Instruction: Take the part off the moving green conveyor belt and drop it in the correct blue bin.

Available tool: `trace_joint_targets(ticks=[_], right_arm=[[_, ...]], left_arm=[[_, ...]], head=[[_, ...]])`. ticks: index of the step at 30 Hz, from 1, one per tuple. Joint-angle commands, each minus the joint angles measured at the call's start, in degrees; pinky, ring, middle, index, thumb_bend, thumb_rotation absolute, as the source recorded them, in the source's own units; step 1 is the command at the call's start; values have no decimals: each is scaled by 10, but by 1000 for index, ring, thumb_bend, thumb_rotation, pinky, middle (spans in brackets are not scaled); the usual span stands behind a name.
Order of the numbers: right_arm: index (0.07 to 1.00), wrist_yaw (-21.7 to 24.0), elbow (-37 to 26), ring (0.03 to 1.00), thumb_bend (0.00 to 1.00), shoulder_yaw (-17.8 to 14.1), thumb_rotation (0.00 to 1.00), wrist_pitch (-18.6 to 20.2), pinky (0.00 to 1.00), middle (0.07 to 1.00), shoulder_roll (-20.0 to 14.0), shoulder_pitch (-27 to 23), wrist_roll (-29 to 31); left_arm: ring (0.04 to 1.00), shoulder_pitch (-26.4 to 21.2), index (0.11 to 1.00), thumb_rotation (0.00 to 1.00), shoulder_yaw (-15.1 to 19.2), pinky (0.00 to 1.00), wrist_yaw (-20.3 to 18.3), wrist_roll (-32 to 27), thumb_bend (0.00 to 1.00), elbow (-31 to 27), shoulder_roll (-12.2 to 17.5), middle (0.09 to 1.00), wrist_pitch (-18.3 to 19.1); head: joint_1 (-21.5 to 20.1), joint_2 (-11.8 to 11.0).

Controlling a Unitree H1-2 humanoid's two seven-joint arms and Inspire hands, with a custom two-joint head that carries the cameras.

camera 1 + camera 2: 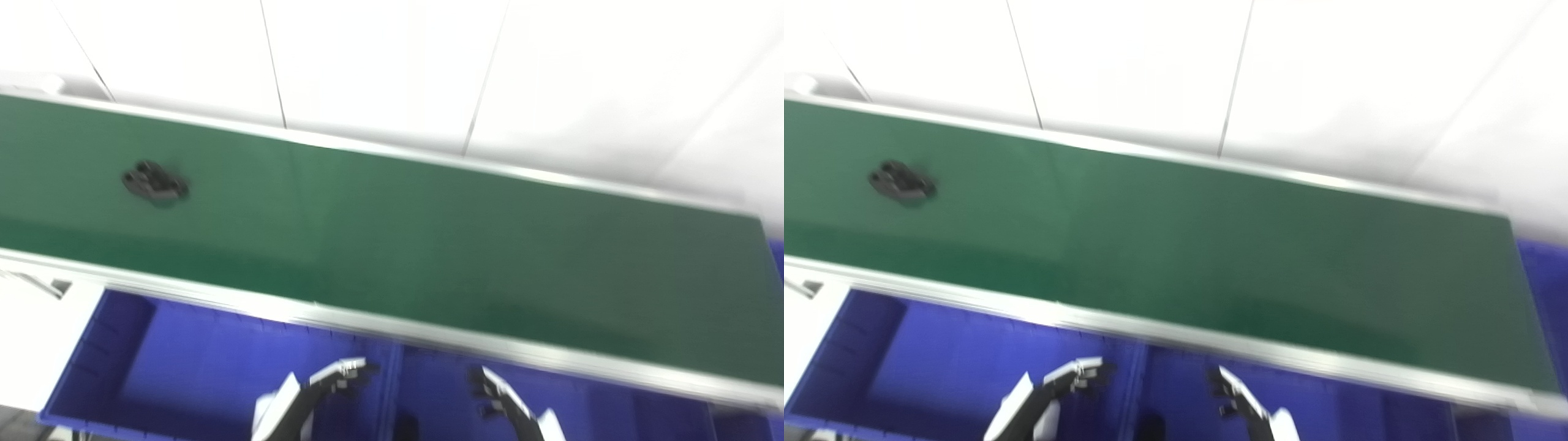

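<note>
On smooth green belt [429, 245], lumpy black part [154, 182]; blurred.

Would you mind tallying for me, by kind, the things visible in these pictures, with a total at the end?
Black part on the belt: 1
Green conveyor belt: 1
Blue bins below the belt's near edge, left bin and right bin: 2 clearly seen
Robot hands, left hand and right hand, both empty: 2
Total: 6
</note>
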Motion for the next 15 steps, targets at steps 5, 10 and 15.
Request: trace_joint_targets(ticks=[5,10,15], right_arm=[[836,-34,1,731,671,16,182,-33,600,805,-11,-3,4],[839,-34,4,740,668,15,198,-33,605,809,-10,-3,7],[843,-40,11,750,675,18,221,-33,611,811,-10,-8,7]], left_arm=[[755,-2,753,290,-1,687,32,16,796,-10,10,795,-19],[761,-7,756,280,-10,698,54,24,790,-6,16,795,-19],[770,-15,761,280,-19,702,48,16,789,1,19,805,-19]], head=[[16,-7],[23,-13],[30,-16]])
